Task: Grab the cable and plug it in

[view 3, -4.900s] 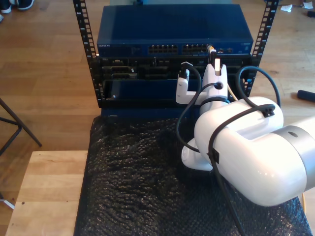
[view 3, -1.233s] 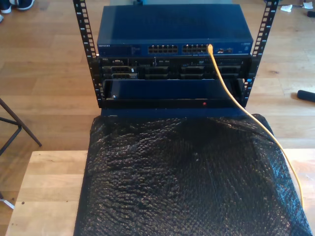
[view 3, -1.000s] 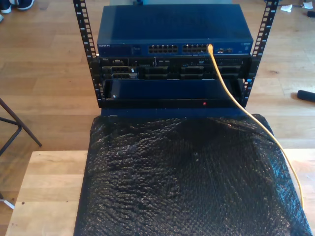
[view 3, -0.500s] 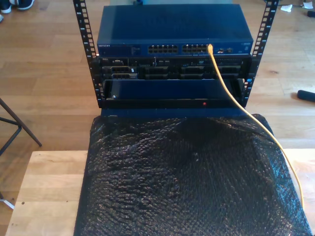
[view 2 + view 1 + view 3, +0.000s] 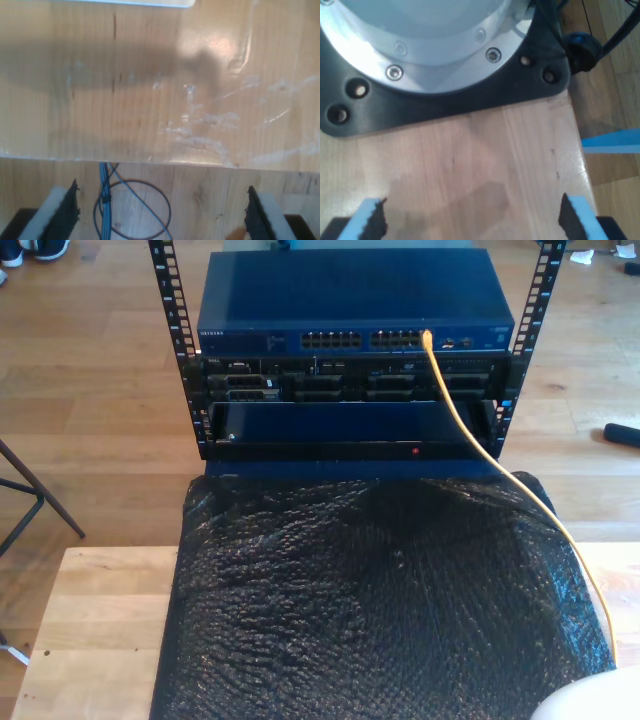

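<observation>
Wooden floor ran round the desk [image 5: 100, 620], which wore a black bubbly sheet [image 5: 370, 600] in the exterior view. Cable [image 5: 470, 435] sat plugged into the blue switch [image 5: 350, 300] on the rack [image 5: 170, 330], same as half a second earlier, except a white arm bit [image 5: 590, 702] had crept in at that view's bottom right. First wrist view: my first gripper [image 5: 470, 220], jaws spread apart over bare wood by a black base plate [image 5: 445, 105]. Second wrist view: my second gripper [image 5: 160, 212], jaws released, above the desk edge and thin blue wires [image 5: 105, 200].
</observation>
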Robot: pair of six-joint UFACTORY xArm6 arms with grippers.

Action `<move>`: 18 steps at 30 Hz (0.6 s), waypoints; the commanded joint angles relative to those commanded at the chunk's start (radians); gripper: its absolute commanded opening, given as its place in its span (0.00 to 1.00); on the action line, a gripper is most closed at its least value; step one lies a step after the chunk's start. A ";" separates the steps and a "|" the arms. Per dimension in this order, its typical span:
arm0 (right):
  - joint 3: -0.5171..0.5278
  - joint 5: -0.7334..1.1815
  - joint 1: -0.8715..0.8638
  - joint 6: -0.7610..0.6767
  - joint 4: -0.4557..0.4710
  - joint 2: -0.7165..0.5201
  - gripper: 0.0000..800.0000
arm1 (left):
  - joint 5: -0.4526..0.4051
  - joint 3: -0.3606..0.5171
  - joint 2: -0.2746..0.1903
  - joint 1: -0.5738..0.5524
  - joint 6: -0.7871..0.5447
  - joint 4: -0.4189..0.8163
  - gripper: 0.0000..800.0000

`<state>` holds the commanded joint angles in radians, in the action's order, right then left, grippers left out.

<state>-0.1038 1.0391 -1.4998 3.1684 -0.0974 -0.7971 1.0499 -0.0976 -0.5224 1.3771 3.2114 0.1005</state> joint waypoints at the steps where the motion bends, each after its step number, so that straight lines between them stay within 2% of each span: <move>1: 0.008 -0.002 0.000 0.000 -0.002 0.002 1.00 | 0.000 0.000 0.000 0.000 0.000 0.000 1.00; 9: 0.052 -0.044 -0.005 0.000 0.005 0.035 1.00 | 0.000 0.000 0.000 0.000 0.000 0.000 1.00; 15: 0.143 -0.196 -0.003 -0.002 0.005 0.041 1.00 | 0.000 0.000 0.000 0.000 0.000 0.000 1.00; 18: 0.157 -0.247 -0.005 -0.003 0.002 0.040 1.00 | 0.000 0.000 0.000 0.000 0.000 0.000 1.00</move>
<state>0.0527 0.7921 -1.5044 3.1654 -0.0959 -0.7572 1.0499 -0.0976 -0.5224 1.3771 3.2114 0.1005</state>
